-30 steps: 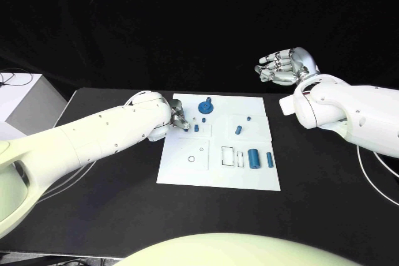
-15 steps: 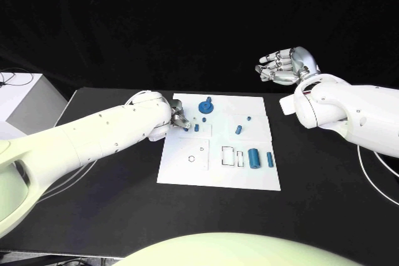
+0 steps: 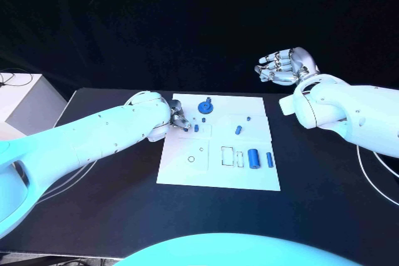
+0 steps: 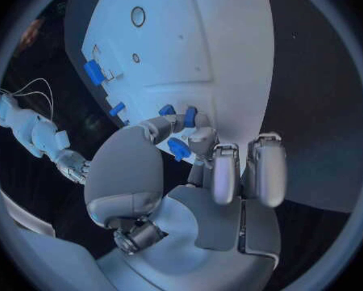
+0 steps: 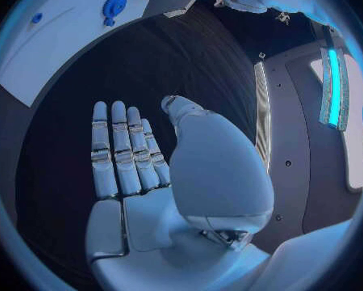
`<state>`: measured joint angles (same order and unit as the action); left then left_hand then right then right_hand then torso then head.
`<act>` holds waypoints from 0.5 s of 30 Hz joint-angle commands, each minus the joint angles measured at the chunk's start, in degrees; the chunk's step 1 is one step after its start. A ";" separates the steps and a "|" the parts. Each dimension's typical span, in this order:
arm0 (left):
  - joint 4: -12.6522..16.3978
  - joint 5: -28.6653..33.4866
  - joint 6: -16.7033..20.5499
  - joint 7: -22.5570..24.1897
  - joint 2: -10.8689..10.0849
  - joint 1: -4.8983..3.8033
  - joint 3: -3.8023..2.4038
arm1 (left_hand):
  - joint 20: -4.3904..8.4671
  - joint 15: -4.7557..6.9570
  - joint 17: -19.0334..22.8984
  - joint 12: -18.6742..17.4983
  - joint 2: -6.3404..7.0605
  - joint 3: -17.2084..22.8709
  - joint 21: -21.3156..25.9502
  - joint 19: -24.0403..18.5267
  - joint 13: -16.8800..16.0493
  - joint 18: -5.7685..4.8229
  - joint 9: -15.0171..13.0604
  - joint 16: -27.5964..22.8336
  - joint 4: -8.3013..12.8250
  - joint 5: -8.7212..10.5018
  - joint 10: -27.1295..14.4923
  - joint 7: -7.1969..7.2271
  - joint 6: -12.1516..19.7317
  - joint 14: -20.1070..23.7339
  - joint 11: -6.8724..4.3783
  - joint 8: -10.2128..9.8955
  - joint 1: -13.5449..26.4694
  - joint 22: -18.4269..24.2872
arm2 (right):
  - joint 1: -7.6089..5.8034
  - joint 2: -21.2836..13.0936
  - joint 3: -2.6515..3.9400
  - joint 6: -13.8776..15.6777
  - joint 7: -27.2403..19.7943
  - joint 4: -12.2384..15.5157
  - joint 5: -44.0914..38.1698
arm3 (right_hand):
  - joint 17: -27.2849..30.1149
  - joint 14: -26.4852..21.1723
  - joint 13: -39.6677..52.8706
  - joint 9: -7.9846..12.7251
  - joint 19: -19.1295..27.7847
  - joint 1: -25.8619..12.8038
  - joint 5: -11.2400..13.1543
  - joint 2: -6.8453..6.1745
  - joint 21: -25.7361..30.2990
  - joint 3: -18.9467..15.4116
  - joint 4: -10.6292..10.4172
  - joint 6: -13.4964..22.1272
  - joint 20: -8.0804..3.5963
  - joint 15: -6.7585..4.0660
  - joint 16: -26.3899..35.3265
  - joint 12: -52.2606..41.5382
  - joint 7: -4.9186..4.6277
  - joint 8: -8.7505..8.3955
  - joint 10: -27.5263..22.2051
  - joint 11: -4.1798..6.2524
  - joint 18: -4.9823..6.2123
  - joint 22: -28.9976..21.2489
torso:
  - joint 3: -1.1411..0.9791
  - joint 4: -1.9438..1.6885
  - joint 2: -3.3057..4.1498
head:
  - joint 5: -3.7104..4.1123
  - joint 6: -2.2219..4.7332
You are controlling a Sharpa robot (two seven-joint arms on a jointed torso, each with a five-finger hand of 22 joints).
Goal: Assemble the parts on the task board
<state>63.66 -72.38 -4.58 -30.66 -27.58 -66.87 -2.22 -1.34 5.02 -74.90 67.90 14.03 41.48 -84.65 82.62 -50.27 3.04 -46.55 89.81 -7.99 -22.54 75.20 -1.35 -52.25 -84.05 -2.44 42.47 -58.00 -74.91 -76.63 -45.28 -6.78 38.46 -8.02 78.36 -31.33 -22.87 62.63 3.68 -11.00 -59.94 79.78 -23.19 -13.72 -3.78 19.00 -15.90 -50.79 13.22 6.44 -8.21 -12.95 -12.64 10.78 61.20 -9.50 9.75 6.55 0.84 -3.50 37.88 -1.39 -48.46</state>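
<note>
white box (image 3: pixel 21 98) at the table's (image 3: pixel 108 220) far left edge; task board (image 3: pixel 216 173) at centre, bearing a blue wheel-shaped part (image 3: pixel 205 108) at its far edge and cylinders (image 3: pixel 253 158) near right; left hand (image 3: pixel 179 119) at the board's left edge, fingertips (image 4: pixel 199 138) pinching a small blue part (image 4: pixel 178 149); right hand (image 3: pixel 282 66) raised beyond the far right, fingers side by side, empty.

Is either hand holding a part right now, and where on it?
The left hand pinches a small blue part between its fingertips; where on the part cannot be told. The right hand is open and holds nothing, off the task board.
</note>
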 commanded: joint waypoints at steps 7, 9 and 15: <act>-0.06 1.32 -1.03 0.25 0.35 0.57 0.33 | 0.07 0.14 -15.10 -0.19 -0.21 -9.92 0.17 0.14 0.21 -0.31 0.48 0.19 -4.22 0.79 -0.65 -0.33 -0.68 -5.95 0.25 -0.84 -0.08 -3.71 | 0.01 -0.04 0.02 -0.69 -0.56 0.09 -0.25 | 0.09 -0.01 -0.02 0.07 0.47 -0.68 -0.31 0.03 -0.06 0.09 0.02 0.13 -0.04 0.34 0.32 0.38 -0.70 -0.32 -0.30 0.03 0.81 -0.12 | 0.01 -0.01 0.00 | 0.03 0.01; -0.11 1.27 -0.98 0.25 0.35 0.57 0.33 | 0.07 0.13 -15.10 -0.24 -0.19 -10.71 0.19 0.14 0.27 -0.31 0.51 0.19 -4.67 0.81 -0.70 -0.35 -0.67 -5.95 0.27 -0.91 -0.19 -3.71 | 0.01 -0.05 0.02 -0.70 -0.55 0.09 -0.25 | 0.09 -0.01 -0.02 0.07 0.47 -0.68 -0.31 0.03 -0.06 0.09 0.02 0.13 -0.04 0.34 0.32 0.38 -0.70 -0.32 -0.30 0.03 0.81 -0.12 | 0.01 0.00 0.01 | 0.03 0.02; -0.20 1.11 -0.92 0.25 0.33 0.57 0.33 | 0.05 0.11 -15.10 -0.32 -0.13 -12.59 0.24 0.11 0.36 -0.29 0.58 0.19 -5.81 0.99 -0.80 -0.39 -0.68 -5.95 0.31 -1.04 -0.49 -3.66 | 0.01 -0.07 0.02 -0.74 -0.56 0.08 -0.25 | 0.12 -0.01 -0.02 0.07 0.49 -0.73 -0.37 0.06 -0.06 0.09 -0.01 0.13 -0.03 0.35 0.36 0.39 -0.71 -0.33 -0.32 0.02 0.81 -0.17 | -0.01 0.01 0.01 | 0.03 0.04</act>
<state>63.37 -72.05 -4.39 -30.62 -27.50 -66.76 -2.16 -1.35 5.02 -74.90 67.89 13.95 29.19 -84.65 82.62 -50.00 3.03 -46.04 89.81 -13.79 -21.74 74.84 -1.46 -52.96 -84.04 -2.13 41.72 -57.82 -74.91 -76.63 -45.32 -6.78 38.45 -8.02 78.38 -31.32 -22.80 62.63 3.68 -11.00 -59.94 79.77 -23.22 -13.71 -3.78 19.00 -15.90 -50.79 13.22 6.43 -8.21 -12.95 -12.63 10.78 61.20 -9.50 9.75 6.46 0.85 -3.51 37.89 -1.33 -48.43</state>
